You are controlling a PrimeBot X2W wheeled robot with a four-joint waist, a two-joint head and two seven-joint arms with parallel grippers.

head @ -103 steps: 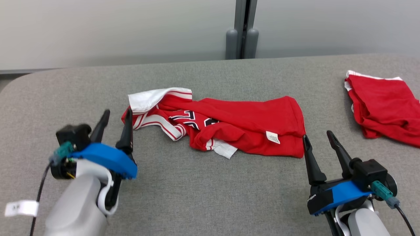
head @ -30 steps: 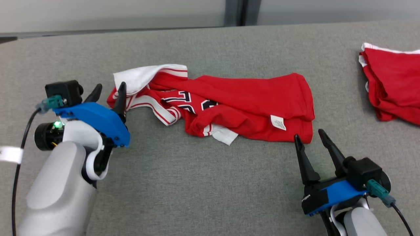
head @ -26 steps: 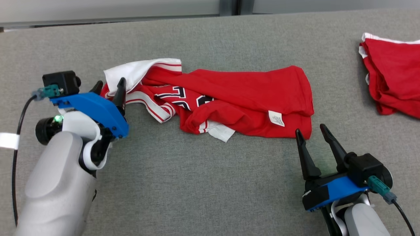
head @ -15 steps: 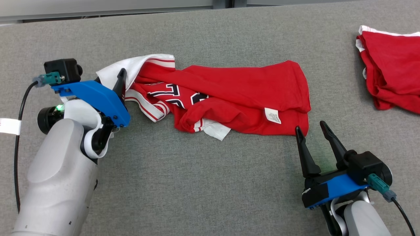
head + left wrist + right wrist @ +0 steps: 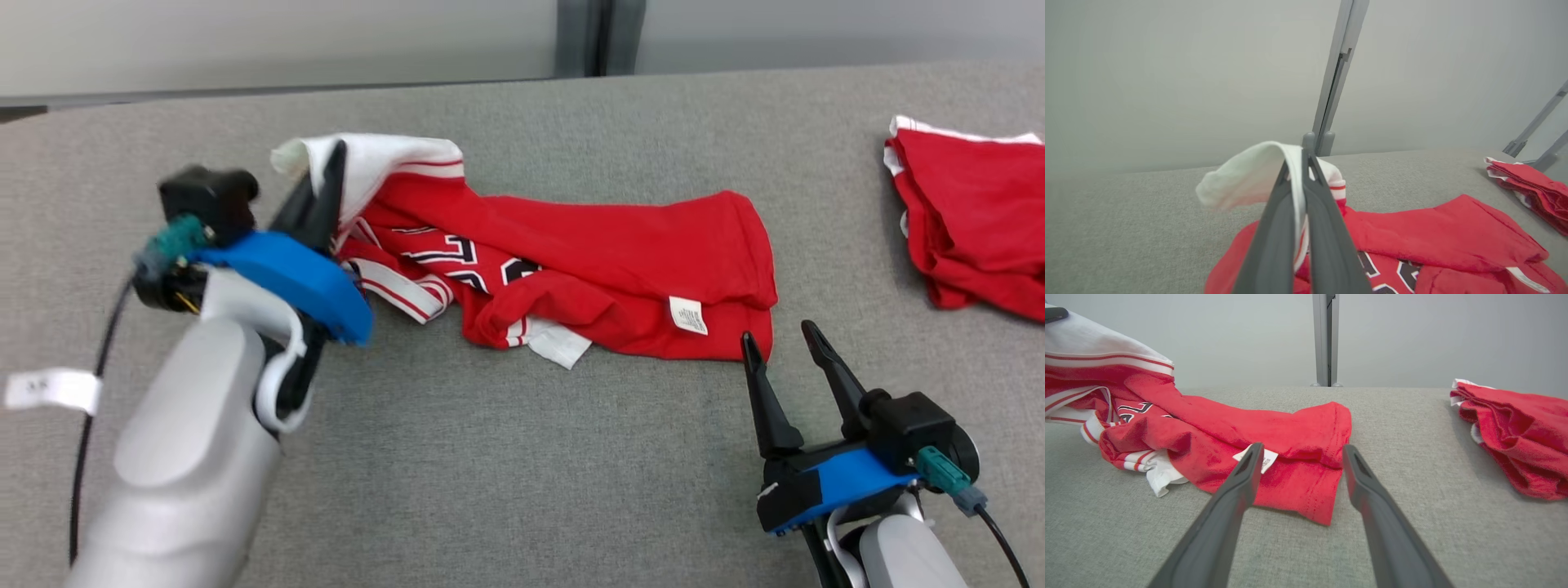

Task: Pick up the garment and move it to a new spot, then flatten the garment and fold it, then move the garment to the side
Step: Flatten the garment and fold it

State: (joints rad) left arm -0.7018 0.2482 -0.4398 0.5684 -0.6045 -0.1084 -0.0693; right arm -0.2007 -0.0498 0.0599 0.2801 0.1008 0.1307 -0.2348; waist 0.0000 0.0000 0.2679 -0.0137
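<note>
We've got left tool (image 5: 1297, 158) clenched on white edge (image 5: 1241, 179) of the soft, light garment (image 5: 612, 245), right tool (image 5: 777, 333) released, hem corner (image 5: 1323, 514) just ahead looks pinchable.

Light: bright, soft and even across the table (image 5: 490, 457).
Shadows: a thin dark rim under the near edge of the garment (image 5: 620, 245).
Blur: the left gripper (image 5: 335, 155) and its arm, left of the garment, are smeared in the head view.
Distortion: the post (image 5: 1337, 73) behind the garment leans in the left wrist view.
</note>
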